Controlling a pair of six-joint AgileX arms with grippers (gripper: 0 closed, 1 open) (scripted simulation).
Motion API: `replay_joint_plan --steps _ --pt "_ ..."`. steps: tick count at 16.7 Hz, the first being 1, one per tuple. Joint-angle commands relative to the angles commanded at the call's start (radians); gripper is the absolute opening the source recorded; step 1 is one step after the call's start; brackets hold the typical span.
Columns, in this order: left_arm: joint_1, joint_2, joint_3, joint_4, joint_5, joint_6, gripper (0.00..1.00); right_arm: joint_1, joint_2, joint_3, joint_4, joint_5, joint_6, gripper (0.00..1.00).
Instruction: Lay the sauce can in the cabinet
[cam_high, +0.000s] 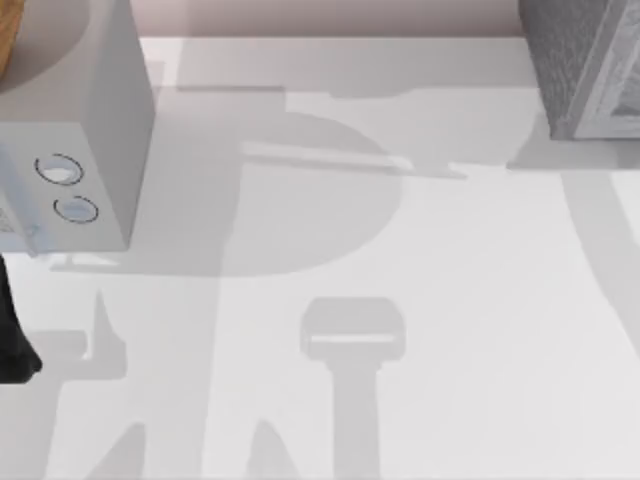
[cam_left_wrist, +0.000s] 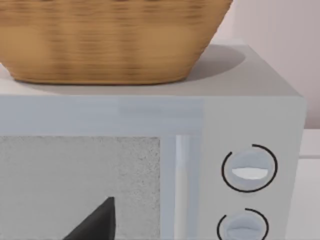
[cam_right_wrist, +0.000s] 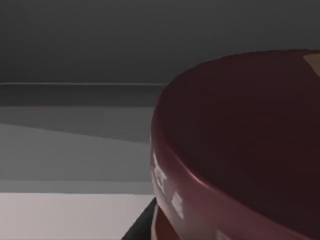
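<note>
Maroon round top of sauce can (cam_right_wrist: 240, 150) looms close beside my right gripper; grip state unclear. Dark grey interior behind. Risk: can tipping or clipping speckled grey cabinet (cam_high: 585, 65) frame.

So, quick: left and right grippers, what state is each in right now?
Left gripper: facing the dial box, fingers cannot be told.
Right gripper: cannot be told; the sauce can sits close before its camera.

I'm seeing a dark maroon can top (cam_right_wrist: 240, 145), a woven tan basket (cam_left_wrist: 110, 40) on a pale grey box (cam_high: 100, 130) with ringed dials, a speckled dark grey cabinet (cam_high: 570, 60), and a white desk (cam_high: 450, 300).
</note>
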Motion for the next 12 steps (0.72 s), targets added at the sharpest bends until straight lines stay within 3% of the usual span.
replay_joint_plan --steps 6,12 --pt "0.000 0.000 0.000 0.000 0.000 0.000 1.00 0.025 0.227 0.328 -0.086 0.042 -0.003 0.00" --pt "0.000 0.000 0.000 0.000 0.000 0.000 1.00 0.026 0.252 0.360 -0.095 0.048 -0.004 0.00"
